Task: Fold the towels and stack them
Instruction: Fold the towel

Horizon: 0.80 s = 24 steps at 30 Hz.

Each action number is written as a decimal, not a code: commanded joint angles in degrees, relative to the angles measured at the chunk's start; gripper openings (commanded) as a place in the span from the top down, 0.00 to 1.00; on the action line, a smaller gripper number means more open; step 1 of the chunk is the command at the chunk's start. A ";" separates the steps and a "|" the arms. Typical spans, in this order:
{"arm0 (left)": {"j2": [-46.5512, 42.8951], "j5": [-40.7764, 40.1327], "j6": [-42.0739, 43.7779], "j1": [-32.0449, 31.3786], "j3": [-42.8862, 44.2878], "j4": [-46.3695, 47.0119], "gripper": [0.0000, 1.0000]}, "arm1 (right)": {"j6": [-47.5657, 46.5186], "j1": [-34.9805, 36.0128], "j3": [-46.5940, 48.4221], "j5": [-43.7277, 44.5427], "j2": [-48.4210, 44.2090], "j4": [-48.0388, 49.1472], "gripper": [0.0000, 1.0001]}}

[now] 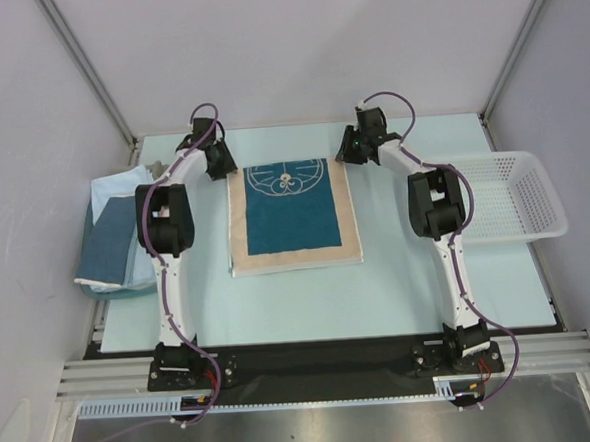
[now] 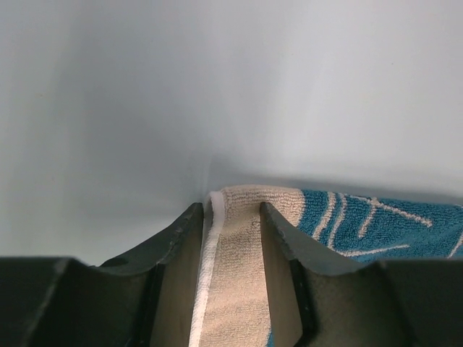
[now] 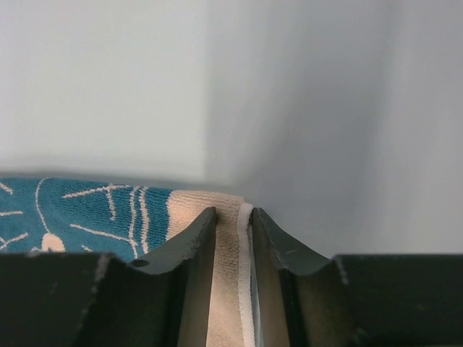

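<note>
A dark teal towel (image 1: 293,221) with a white line drawing and tan ends lies flat in the middle of the table. My left gripper (image 1: 224,168) is at its far left corner and my right gripper (image 1: 349,156) at its far right corner. In the left wrist view the left gripper (image 2: 231,217) is closing on the tan, white-edged corner of the towel (image 2: 239,253). In the right wrist view the right gripper (image 3: 233,220) is closing on the other tan corner of the towel (image 3: 108,210). Both corners sit low at the table surface.
A pile of folded towels lies at the left edge, a plain light blue one (image 1: 113,192) behind a darker blue one (image 1: 111,250). A white mesh basket (image 1: 509,198) stands at the right edge. Grey walls enclose the table on three sides.
</note>
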 commanded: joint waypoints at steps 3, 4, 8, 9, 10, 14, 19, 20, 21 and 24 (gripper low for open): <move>0.76 2.01 -0.32 0.36 2.30 2.36 0.60 | 1.21 -0.42 1.53 -1.93 0.53 1.86 0.75; 0.76 2.01 -0.32 0.36 2.30 2.63 0.60 | 1.39 -0.59 1.44 -2.02 0.44 2.12 0.78; 0.76 2.54 -0.41 0.54 2.21 3.68 0.63 | 2.09 -1.12 1.44 -2.72 -0.17 3.26 0.89; 0.76 2.63 -0.41 0.71 2.21 3.94 0.66 | 2.18 -1.29 1.44 -2.73 -0.26 3.44 0.90; 0.76 2.80 -0.50 0.71 2.30 4.38 0.67 | 2.18 -1.47 1.44 -2.73 -0.52 3.53 0.93; 0.76 3.33 -0.50 0.97 2.30 5.61 0.74 | 2.18 -2.17 1.96 -2.90 -0.87 4.41 0.94; 0.58 3.86 -0.67 1.24 2.30 7.19 0.85 | 1.74 -2.44 2.58 -3.25 -0.96 5.11 0.94; 0.49 3.86 -0.67 1.33 2.39 7.46 0.85 | 1.83 -2.61 2.58 -3.25 -1.14 5.37 0.94; 0.32 3.95 -0.67 1.33 2.30 7.64 0.89 | 1.57 -2.61 2.49 -3.25 -1.22 5.46 0.94; -0.21 4.39 -0.85 1.41 2.04 9.13 0.96 | 1.48 -2.88 2.05 -3.17 -2.01 6.34 0.95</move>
